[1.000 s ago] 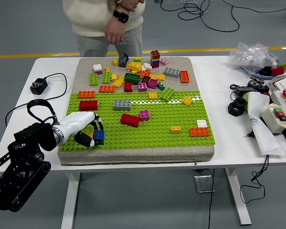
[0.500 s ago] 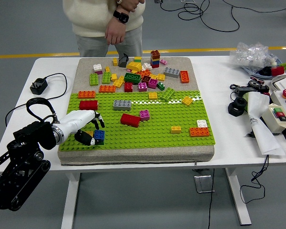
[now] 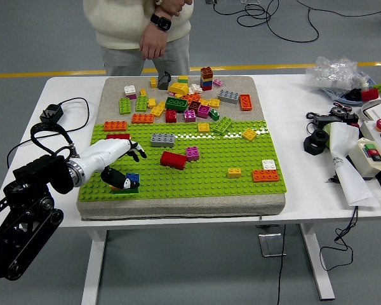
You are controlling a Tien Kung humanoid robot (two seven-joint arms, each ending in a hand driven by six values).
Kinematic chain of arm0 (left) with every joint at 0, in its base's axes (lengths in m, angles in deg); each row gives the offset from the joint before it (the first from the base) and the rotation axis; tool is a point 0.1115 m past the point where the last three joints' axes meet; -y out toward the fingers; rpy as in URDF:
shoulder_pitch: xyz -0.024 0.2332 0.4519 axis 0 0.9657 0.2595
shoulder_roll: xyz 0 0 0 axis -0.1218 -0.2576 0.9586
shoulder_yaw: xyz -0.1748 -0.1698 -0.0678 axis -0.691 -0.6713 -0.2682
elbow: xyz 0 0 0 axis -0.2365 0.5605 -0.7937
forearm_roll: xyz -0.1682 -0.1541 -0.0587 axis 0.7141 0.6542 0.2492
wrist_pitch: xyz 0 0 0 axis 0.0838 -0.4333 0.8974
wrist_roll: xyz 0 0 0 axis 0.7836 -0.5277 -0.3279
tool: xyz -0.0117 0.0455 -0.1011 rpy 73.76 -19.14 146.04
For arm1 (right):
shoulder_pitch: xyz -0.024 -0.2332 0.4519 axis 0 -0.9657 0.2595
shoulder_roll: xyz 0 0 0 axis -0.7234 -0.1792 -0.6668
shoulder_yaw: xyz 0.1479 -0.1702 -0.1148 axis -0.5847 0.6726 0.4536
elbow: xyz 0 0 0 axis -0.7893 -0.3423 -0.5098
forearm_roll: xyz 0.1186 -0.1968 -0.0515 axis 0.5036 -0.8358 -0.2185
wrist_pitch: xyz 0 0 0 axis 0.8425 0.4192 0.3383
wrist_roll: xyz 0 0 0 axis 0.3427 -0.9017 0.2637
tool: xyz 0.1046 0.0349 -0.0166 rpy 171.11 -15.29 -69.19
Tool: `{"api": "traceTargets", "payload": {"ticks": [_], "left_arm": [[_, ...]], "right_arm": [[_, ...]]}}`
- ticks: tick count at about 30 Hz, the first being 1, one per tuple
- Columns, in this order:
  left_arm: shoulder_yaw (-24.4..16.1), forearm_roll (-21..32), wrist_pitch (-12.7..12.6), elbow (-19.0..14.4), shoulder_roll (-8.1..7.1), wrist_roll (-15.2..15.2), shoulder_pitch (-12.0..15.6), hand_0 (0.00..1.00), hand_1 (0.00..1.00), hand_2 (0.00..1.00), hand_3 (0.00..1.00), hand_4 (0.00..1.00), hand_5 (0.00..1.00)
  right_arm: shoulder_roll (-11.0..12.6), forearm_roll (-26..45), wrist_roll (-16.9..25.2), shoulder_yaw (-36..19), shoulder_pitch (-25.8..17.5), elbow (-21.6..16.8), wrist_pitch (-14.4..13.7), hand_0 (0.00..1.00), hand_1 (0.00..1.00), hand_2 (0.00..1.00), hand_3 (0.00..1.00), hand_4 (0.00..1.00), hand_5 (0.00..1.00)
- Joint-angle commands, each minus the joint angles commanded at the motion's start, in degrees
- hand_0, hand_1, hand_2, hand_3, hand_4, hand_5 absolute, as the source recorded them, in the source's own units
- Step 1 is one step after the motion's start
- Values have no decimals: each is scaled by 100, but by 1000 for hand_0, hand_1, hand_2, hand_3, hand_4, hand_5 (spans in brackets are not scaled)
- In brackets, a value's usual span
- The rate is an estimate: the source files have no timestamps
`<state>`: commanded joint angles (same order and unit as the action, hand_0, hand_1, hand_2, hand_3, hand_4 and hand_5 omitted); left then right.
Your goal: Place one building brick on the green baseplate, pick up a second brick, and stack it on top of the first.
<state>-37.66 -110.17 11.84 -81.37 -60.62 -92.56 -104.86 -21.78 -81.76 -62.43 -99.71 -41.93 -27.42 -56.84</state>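
Head view: left hand point(image 3: 117, 162) sits at lower left of the frame, over the near-left corner of the green baseplate point(image 3: 197, 171). Thumb and fingers have let go of a small blue brick point(image 3: 133, 180), which looks seated on a dark green brick point(image 3: 126, 189) on the plate. The fingers fan out above. Likely drawing back from the stack: lift clear without tilting it. Loose bricks pile point(image 3: 184, 98) lies upper centre. A person point(image 3: 143, 28) stands at top, hands clasped. Right hand not visible.
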Motion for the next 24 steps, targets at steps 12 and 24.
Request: {"api": "traceTargets", "payload": {"ticks": [12, 24], "left_arm": [[-72, 211, -198, -352, -243, -12, 299, 998, 953, 933, 654, 978, 778], [4, -161, -141, -290, -346, 73, 473, 998, 998, 990, 643, 969, 787]], "right_arm": [[-15, -17, -4, 13, -20, 0, 4, 765, 702, 736, 747, 998, 632], [-21, -4, -7, 39, -19, 0, 2, 765, 700, 736, 747, 998, 631]]}}
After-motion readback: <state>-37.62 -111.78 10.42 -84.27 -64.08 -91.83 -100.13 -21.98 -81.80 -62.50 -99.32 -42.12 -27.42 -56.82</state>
